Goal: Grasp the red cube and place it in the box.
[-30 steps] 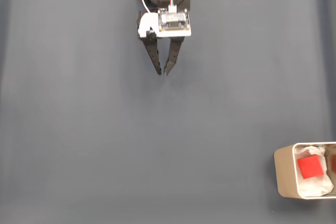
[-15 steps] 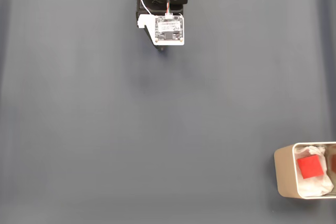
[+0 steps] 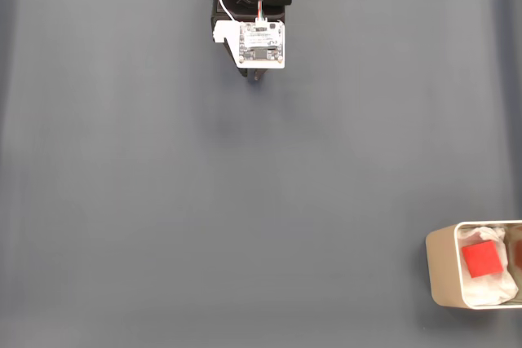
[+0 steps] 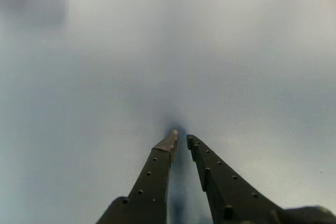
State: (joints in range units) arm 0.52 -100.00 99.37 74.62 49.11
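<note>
Gripper [image 4: 181, 139]: fingers nearly together with only a narrow gap at the tips, holding nothing; tips just above the grey tabletop [image 3: 245, 201], near the middle of its far edge in the fixed view.
Red cube [image 3: 480, 259]: inside the box, on white wrinkled lining.
Box [image 3: 440, 270]: beige, at the tabletop's near right corner, well apart from the gripper.

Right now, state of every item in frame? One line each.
red cube: inside the box, resting on the white lining, not held.
box: open-topped, at the fixed view's bottom right edge, partly cut off.
gripper: empty, jaws nearly closed with a narrow gap at the tips, above bare mat.
grey mat: flat, bare around the arm.
</note>
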